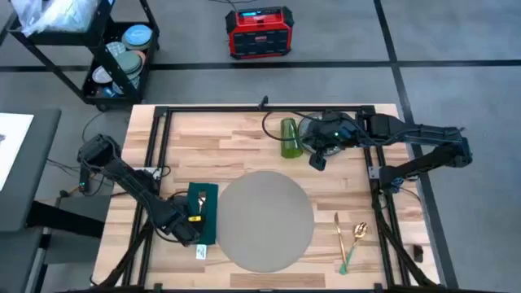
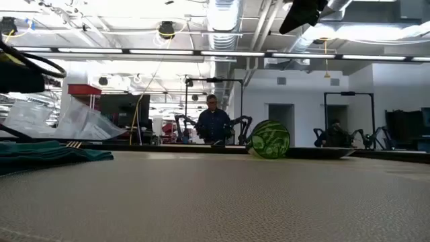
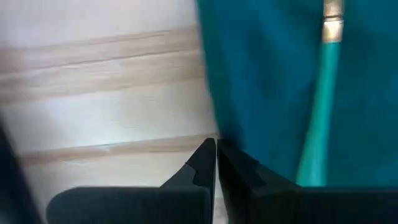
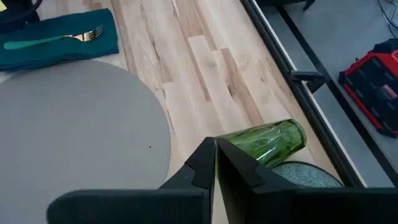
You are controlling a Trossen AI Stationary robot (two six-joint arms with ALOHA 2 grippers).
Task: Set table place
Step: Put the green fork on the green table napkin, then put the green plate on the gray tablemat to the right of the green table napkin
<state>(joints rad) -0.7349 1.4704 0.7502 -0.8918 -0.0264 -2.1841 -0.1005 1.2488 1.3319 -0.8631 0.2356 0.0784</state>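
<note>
A: Starting at the left, what is that arm doing?

B: The left gripper [image 1: 189, 230] sits low at the edge of the dark green napkin [image 1: 203, 213], which lies on the worktop [image 1: 236, 142] touching the left rim of the round grey placemat [image 1: 264, 220]. In its wrist view the jaws are pressed together on nothing. A fork with a teal handle [image 3: 323, 93] lies on the napkin.

A: And the middle?

B: The placemat is bare. It looks thin and floppy, so I'd slide it rather than lift it.

A: The right side?

B: The right gripper [image 1: 317, 155] hovers at the far edge, jaws closed and empty, just beside a green glass tumbler [image 1: 290, 137] lying on its side and a speckled plate [image 4: 305, 174]. The glass is likely slick, breakable and apt to roll; gripping across its middle seems safest. The plate is probably heavy and stiff, best pinched at the rim. A gold spoon [image 1: 359, 232] waits right of the placemat.
</note>
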